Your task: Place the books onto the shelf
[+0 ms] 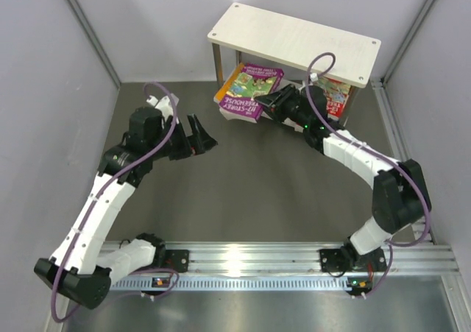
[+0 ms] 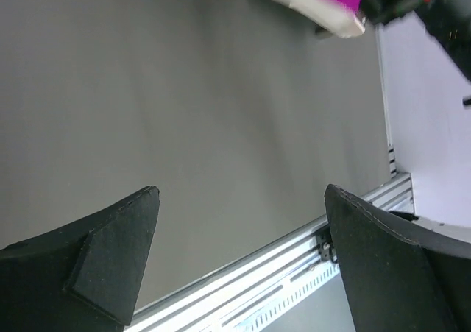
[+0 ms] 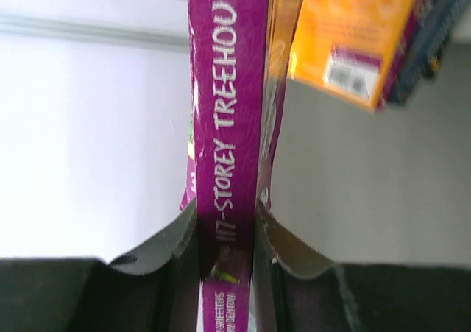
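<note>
2 arms in view, 1 book in hand. Your right gripper (image 1: 278,101) is pinched narrow on the spine of the purple book (image 1: 250,89). In the right wrist view both fingers (image 3: 173,247) press flat on either side of that spine. Your left gripper (image 1: 200,138) is spread wide and holds nothing. It hangs over the bare table (image 1: 257,192), well apart from the book.

Step in hand, as I judge it: placing the purple book into the lower level of the shelf (image 1: 294,41). The book sits at the front left opening under the top board, tilted, cover up, part of it poking out past the board's edge. I cannot tell whether it rests on the lower board.

Next move, my call: push it deeper under the top board, square it up, then let go and back the right arm straight out. Keep the left arm clear or send it for another book. No loose book shows on the table from here.

Look of the thing: thin paperback, purple spine with white lettering reading 117-Storey Treehouse, green cartoon cover, slightly bowed. An orange book (image 3: 353,30) lies flat just under it, with a dark blue book (image 3: 441,23) below that. A red and white book (image 1: 335,95) lies flat at the shelf's right end.

Risk: the purple book could push the orange one out of place.
</note>
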